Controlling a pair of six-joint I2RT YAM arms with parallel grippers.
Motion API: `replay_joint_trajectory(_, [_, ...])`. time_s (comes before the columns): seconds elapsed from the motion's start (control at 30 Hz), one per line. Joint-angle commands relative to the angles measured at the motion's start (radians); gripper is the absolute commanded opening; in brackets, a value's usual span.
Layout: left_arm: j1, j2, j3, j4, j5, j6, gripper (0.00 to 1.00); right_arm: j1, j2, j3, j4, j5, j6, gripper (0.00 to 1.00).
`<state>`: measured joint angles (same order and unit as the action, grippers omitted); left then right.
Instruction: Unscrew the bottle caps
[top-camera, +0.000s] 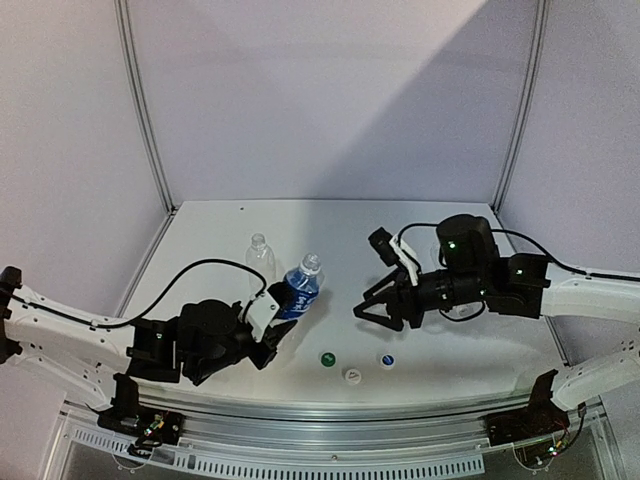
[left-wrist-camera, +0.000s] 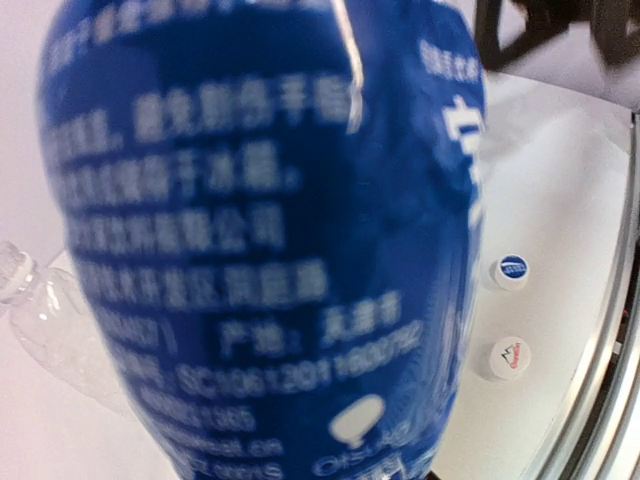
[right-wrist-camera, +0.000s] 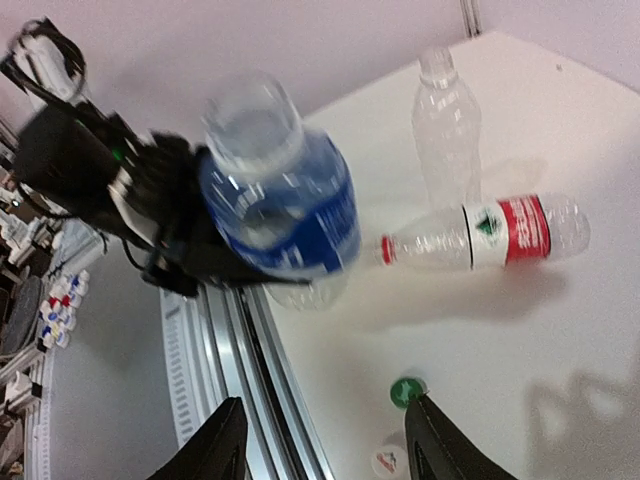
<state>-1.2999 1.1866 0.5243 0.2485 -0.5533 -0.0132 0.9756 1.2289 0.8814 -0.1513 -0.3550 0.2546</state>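
Observation:
My left gripper (top-camera: 283, 312) is shut on the lower body of the blue-label bottle (top-camera: 298, 288) and holds it tilted off the table. The bottle fills the left wrist view (left-wrist-camera: 270, 230) and shows blurred, with a pale top, in the right wrist view (right-wrist-camera: 280, 195). My right gripper (top-camera: 375, 312) is open and empty. The green cap (top-camera: 327, 358), white cap (top-camera: 351, 375) and blue cap (top-camera: 387, 360) lie loose near the front edge. An unlabelled bottle (top-camera: 260, 255) stands upright. The red-label bottle (right-wrist-camera: 500, 235) lies on its side.
The metal rail (top-camera: 320, 415) runs along the near table edge, just in front of the caps. White walls close the table at the back and sides. A clear bottle (left-wrist-camera: 45, 320) stands left of the held one. A clear shape (top-camera: 462, 312) is mostly hidden under my right arm.

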Motion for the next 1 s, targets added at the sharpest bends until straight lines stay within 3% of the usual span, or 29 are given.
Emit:
replay_joint_trajectory(0.0, [0.031, 0.015, 0.029, -0.006, 0.128, -0.054, 0.17, 0.022, -0.035, 0.011, 0.245, -0.039, 0.087, 0.54])
replay_joint_trajectory(0.27, [0.045, 0.016, 0.025, 0.014, 0.314, -0.055, 0.17, 0.053, 0.052, 0.036, 0.407, -0.007, 0.115, 0.54])
replay_joint_trajectory(0.4, [0.045, 0.025, 0.031, 0.015, 0.356, -0.051, 0.17, 0.061, 0.101, 0.075, 0.404, -0.025, 0.121, 0.53])
replay_joint_trajectory(0.73, [0.045, 0.029, 0.031, 0.023, 0.386, -0.053, 0.17, 0.065, 0.128, 0.067, 0.417, -0.056, 0.13, 0.38])
replay_joint_trajectory(0.97, [0.045, 0.028, 0.031, 0.024, 0.384, -0.053, 0.17, 0.066, 0.146, 0.073, 0.405, -0.071, 0.14, 0.39])
